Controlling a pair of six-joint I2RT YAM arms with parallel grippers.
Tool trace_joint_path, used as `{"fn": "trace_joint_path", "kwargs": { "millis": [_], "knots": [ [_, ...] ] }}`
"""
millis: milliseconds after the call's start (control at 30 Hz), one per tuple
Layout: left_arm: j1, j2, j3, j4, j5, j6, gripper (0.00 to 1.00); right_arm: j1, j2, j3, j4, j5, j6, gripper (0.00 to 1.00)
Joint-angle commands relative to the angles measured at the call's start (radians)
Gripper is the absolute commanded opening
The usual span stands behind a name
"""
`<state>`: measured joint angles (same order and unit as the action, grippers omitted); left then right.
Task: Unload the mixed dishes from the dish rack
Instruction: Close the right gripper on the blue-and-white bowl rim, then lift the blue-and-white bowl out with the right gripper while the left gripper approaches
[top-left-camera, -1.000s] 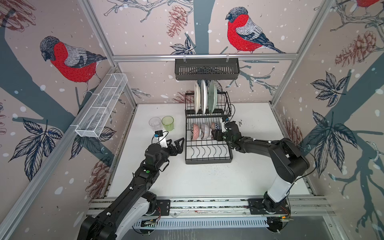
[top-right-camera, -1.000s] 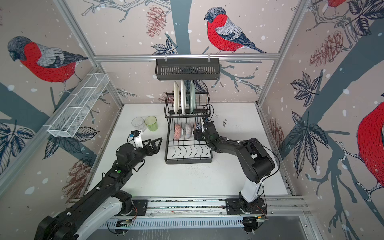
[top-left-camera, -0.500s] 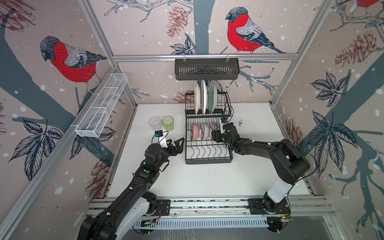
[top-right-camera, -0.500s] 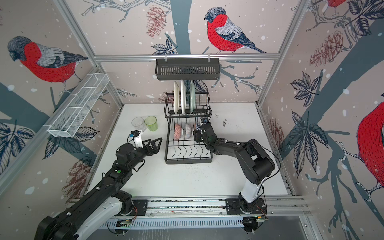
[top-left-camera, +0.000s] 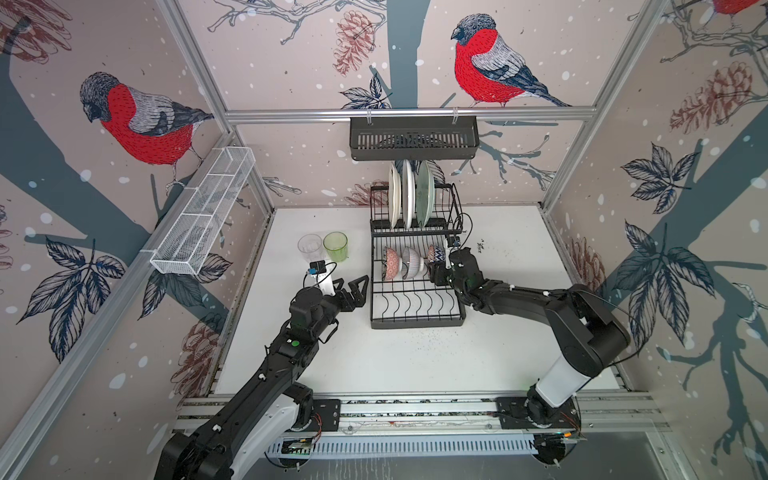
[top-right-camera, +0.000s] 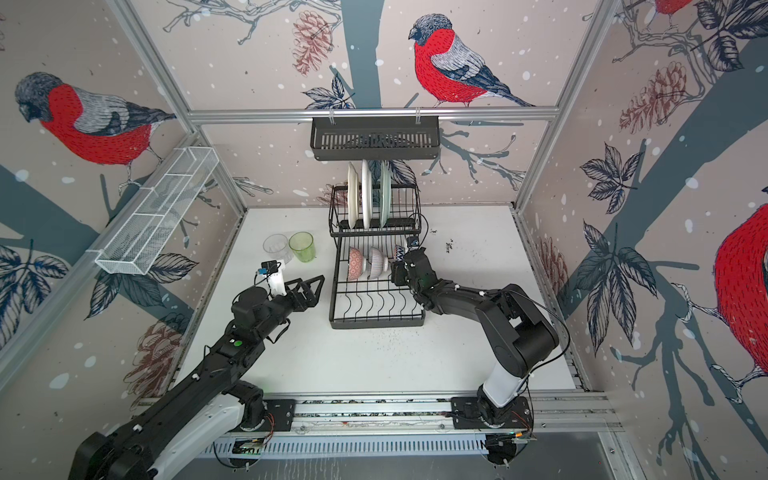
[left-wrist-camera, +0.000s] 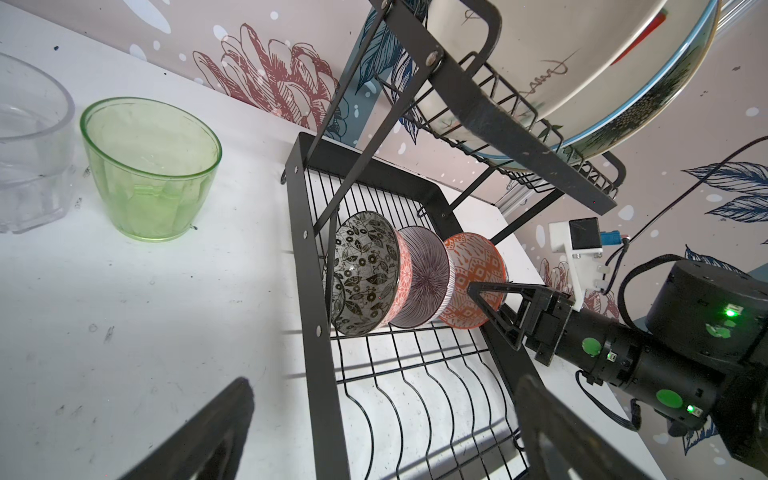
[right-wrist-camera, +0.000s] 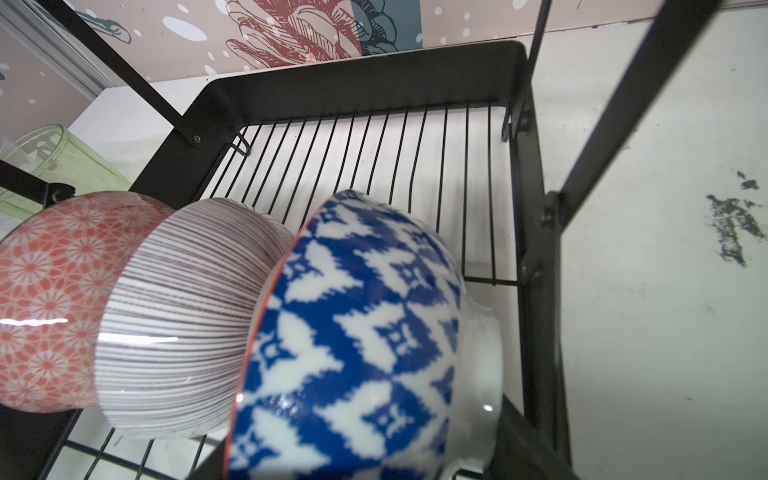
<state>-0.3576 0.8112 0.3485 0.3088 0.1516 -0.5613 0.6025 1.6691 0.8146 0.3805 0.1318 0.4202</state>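
done: the clear glass (top-left-camera: 310, 248) and the green glass (top-left-camera: 336, 246) stand upright on the desk (top-left-camera: 415, 365), side by side, just left of the dish rack (top-left-camera: 415, 323) and apart from it.
upper level: the three plates (top-left-camera: 409, 195) stand on edge in their slots: cream, white, pale green. none is out yet.
lower level: three bowls lean in a row, packed close: the red-flowered bowl (right-wrist-camera: 54, 299), the striped bowl (right-wrist-camera: 187, 311), and the blue-patterned bowl (right-wrist-camera: 353, 332) nearest the right arm.
right gripper (top-left-camera: 437, 269): at the blue-patterned bowl. in the left wrist view one finger (left-wrist-camera: 507, 287) lies across the bowl's orange inside, so the jaws seem to straddle its wall. i cannot tell whether they are pinching it or only set around it.
left gripper (top-left-camera: 352, 284): hangs beside the rack's left edge, jaws spread wide, nothing in them.
step in hand: taking out the blue-patterned bowl, i'd say.
tally: by my count two of eight are out and six are left. the near half of the lower level is bare wire.
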Motion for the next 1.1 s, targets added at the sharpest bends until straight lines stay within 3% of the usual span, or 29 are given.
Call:
{"fn": "trace_joint_path", "kwargs": {
  "millis": [0,567,1067],
  "knots": [
    [-0.001,-0.003,0.004,0.04,-0.009,-0.003,0.98,0.009,-0.021,-0.009,0.012,0.003,0.009,0.54],
    [-0.001,-0.001,0.003,0.041,-0.006,-0.013,0.98,0.048,-0.11,-0.047,-0.019,0.044,0.019,0.54],
    [-0.001,0.049,0.001,0.06,0.005,-0.016,0.98,0.085,-0.294,-0.159,-0.026,0.075,0.075,0.53]
  ]
}}
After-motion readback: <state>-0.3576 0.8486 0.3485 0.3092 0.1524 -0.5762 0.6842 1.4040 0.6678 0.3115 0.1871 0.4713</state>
